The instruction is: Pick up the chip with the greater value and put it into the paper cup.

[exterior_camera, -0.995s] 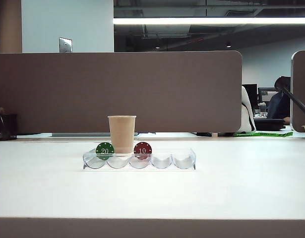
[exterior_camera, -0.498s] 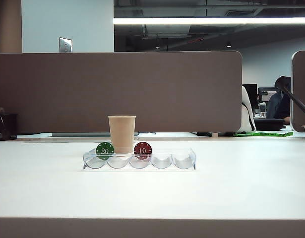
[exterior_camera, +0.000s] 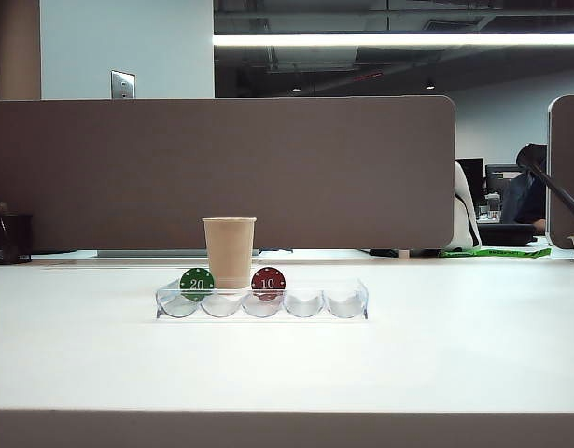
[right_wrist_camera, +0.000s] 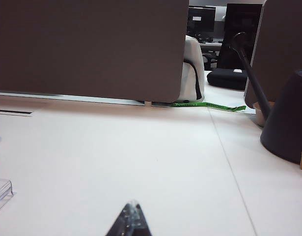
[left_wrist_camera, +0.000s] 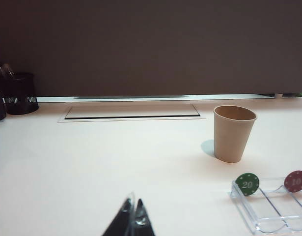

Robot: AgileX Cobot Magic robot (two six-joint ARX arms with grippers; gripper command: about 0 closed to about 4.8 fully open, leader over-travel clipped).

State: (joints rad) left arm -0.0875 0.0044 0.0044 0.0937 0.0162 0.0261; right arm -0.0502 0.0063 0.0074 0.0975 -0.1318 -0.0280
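Observation:
The chip with the greater value is out of view only in the right wrist view. The tan paper cup (exterior_camera: pixel 230 252) stands upright just behind a clear plastic tray (exterior_camera: pixel 347 303). A green token marked 20 (exterior_camera: pixel 197 283) and a red token marked 10 (exterior_camera: pixel 268 281) stand on edge in the tray. The left wrist view shows the paper cup (left_wrist_camera: pixel 233 132), the green token (left_wrist_camera: pixel 247 184), the red token (left_wrist_camera: pixel 295 181) and the tray (left_wrist_camera: pixel 268 216). My left gripper (left_wrist_camera: pixel 134 204) is shut and empty, well short of them. My right gripper (right_wrist_camera: pixel 132 205) is shut and empty over bare table; only a tray corner (right_wrist_camera: pixel 1 191) shows. Neither gripper appears in the exterior view.
A brown partition (exterior_camera: pixel 221 168) runs along the table's back edge. A black mesh pen holder (left_wrist_camera: pixel 18 93) stands at the far left, next to a cable slot (left_wrist_camera: pixel 131 112) in the tabletop. A dark cone-shaped base (right_wrist_camera: pixel 288 118) stands on the right side.

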